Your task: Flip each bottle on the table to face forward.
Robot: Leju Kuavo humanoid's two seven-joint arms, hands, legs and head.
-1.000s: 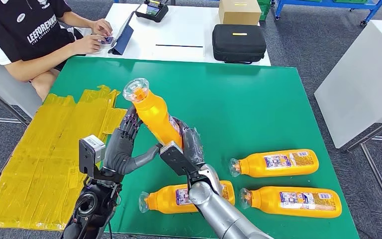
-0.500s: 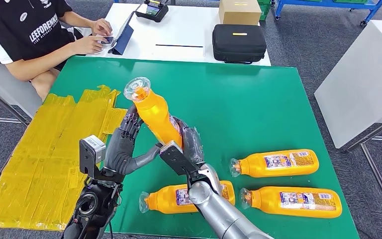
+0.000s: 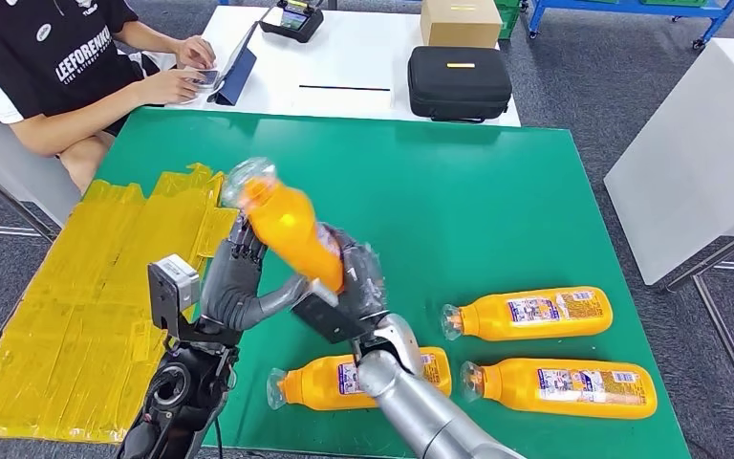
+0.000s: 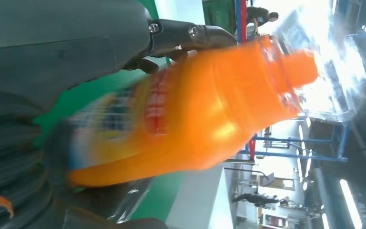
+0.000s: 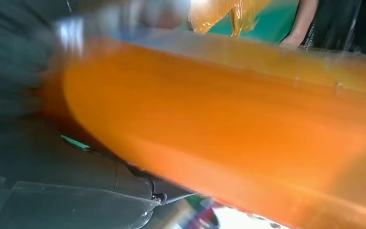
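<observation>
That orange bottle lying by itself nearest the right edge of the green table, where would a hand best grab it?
Probably around the wide, labelled middle of the orange plastic bottle, coming down from above. It lies flat on its side on the green table, clear cap pointing left, so its long straight body offers the broadest hold. The tapering neck looks slippery. The neighbouring orange bottle lies apart, leaving room for fingers.

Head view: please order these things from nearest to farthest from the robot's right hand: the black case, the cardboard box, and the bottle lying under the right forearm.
From the right hand:
1. Bottle under the right forearm, at the green table's near edge.
2. Black case, on the white table beyond.
3. Cardboard box, behind the case at the far edge.
</observation>
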